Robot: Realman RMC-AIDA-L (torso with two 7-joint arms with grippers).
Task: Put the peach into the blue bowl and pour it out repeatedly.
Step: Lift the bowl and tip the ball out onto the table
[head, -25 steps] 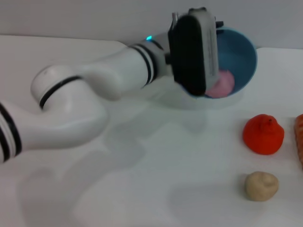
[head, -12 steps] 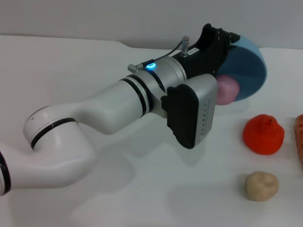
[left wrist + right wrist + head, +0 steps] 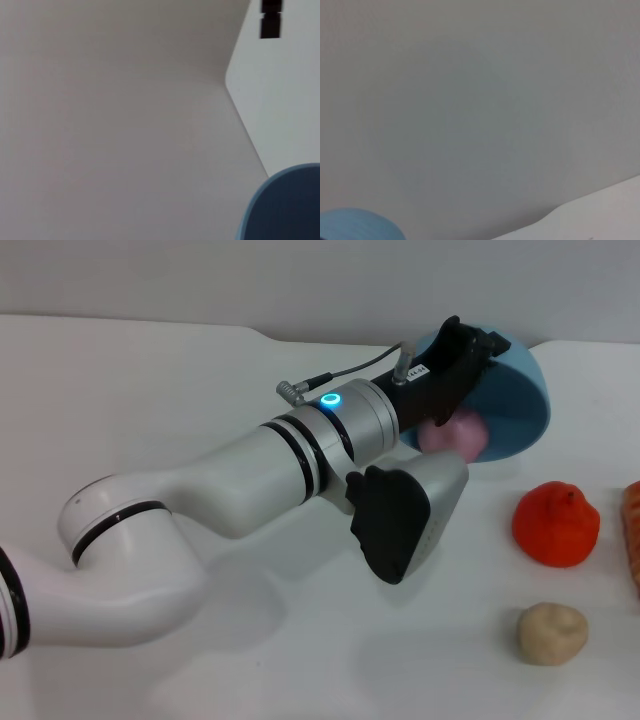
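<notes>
My left gripper [image 3: 468, 346] is shut on the rim of the blue bowl [image 3: 518, 400] at the back right of the table in the head view. It holds the bowl tipped on its side, with the mouth facing my arm. The pink peach [image 3: 456, 435] sits at the lower edge of the bowl's mouth, close to the table; I cannot tell whether it is inside or just out. The black gripper body partly hides it. An edge of the bowl shows in the left wrist view [image 3: 285, 205] and in the right wrist view [image 3: 355, 225]. My right gripper is out of view.
A red-orange fruit [image 3: 556, 523] lies at the right, in front of the bowl. A beige lumpy thing [image 3: 552, 632] lies nearer me. An orange object [image 3: 632, 530] is cut off by the right edge. My left forearm [image 3: 250, 475] spans the white table's middle.
My left wrist has rolled and tipped the already tilted bowl further over. The peach is still at the lower edge of the bowl's mouth.
</notes>
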